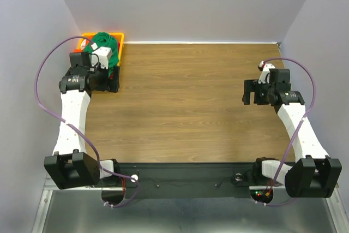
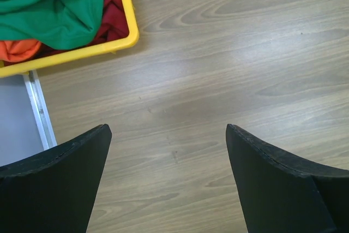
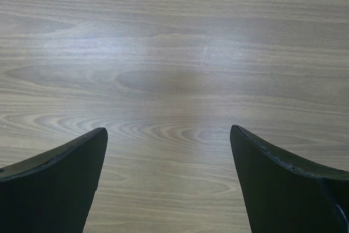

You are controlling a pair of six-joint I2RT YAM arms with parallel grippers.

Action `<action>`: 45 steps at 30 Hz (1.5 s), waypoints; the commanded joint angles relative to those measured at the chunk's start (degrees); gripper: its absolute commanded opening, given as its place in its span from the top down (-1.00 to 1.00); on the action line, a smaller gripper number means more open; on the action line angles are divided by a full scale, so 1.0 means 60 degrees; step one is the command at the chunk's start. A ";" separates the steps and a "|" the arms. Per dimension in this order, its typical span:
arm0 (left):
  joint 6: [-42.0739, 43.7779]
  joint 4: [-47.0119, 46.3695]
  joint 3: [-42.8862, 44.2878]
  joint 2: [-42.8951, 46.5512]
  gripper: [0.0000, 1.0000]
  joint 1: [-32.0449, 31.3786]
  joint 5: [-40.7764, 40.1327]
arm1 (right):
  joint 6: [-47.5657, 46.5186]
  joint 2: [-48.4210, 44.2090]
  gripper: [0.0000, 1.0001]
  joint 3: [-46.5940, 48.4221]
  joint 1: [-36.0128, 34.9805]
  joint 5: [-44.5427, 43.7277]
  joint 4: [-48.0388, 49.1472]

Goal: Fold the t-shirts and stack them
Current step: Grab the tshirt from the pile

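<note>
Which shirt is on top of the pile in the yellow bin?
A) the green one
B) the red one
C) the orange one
A: the green shirt lies over the orange shirt and the red shirt in the bin.

Both arms showing white link shells between black joint housings: left arm [image 1: 73,118], right arm [image 1: 300,126]. Blocky black shoulder housings [image 1: 71,170] capping the lower ends. Purple cables [image 1: 37,77] looping in wide arcs alongside each arm. Left gripper [image 1: 113,83] and right gripper [image 1: 250,94] showing black bodies with white mounts behind. Fingers [image 2: 54,181] appearing matte black, broad, tapering to curved tips. Small red and green lights [image 1: 260,193] glowing near right base.
</note>
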State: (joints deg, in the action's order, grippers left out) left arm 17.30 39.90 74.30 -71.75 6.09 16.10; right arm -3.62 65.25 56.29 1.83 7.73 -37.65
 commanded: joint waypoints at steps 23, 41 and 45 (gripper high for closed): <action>0.0500 -0.0555 0.9414 -0.8051 -0.97 0.0992 -0.0339 | -0.0042 -0.0270 -1.00 -0.0432 0.0355 0.0704 -0.0024; 0.0427 -0.0982 0.8856 -0.9400 -0.23 0.1241 0.0335 | -0.0071 0.0008 -1.00 -0.0447 0.0575 0.0836 -0.0009; 0.0457 -0.0762 0.9076 -0.9575 -0.01 0.1241 0.0407 | -0.0071 0.0023 -1.00 -0.0461 0.0589 0.0865 -0.0009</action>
State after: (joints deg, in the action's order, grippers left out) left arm 19.68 35.59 126.85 -128.90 13.47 17.26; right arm -3.62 65.41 54.30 4.89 12.25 -38.72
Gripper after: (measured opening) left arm 0.527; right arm 0.999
